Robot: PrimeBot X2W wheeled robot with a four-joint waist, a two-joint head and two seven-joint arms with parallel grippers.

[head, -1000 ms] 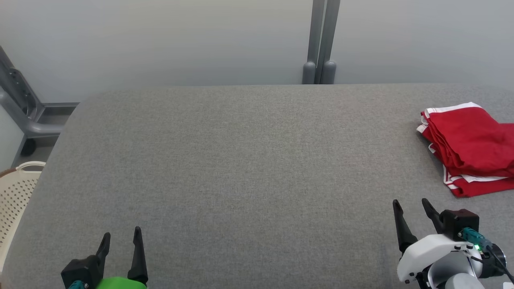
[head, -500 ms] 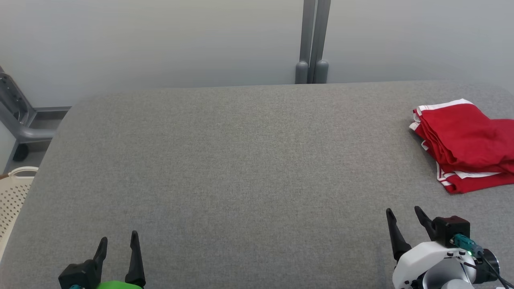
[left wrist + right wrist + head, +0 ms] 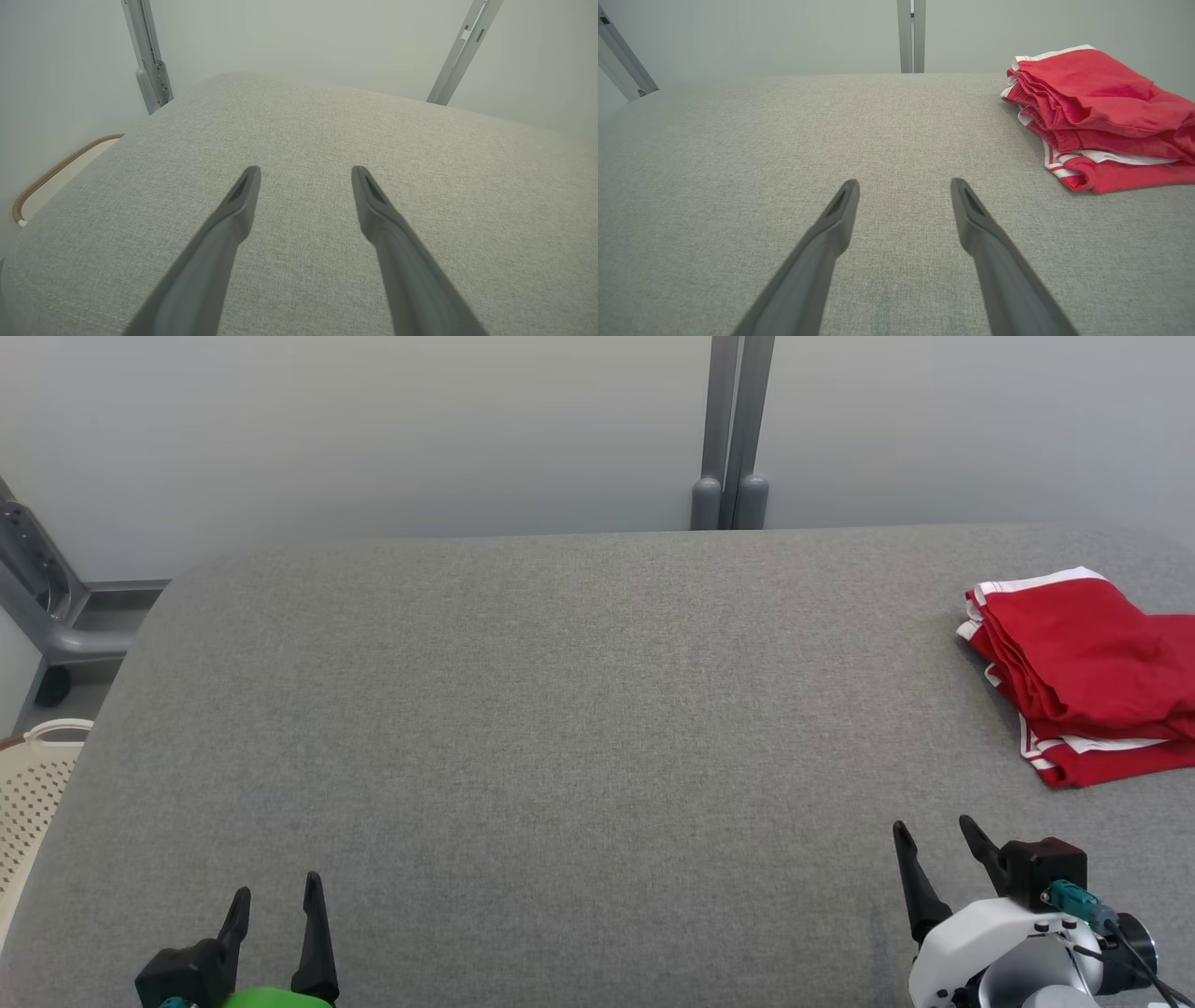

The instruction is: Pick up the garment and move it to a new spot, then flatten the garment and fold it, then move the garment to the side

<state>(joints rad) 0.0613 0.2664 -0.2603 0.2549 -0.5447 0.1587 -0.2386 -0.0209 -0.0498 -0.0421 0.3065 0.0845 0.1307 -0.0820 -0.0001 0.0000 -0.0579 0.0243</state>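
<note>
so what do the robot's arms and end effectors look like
Each end effector has two long, dark, tapered fingers with a slot near the tip. The left end effector has a black base and a green cover. The right end effector has a rounded white shell, a black block and a teal connector with a black cable.

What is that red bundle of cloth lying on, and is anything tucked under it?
The folded red garment lies on the grey padded table. Its stacked layers cover that spot, so anything beneath them is hidden.
</note>
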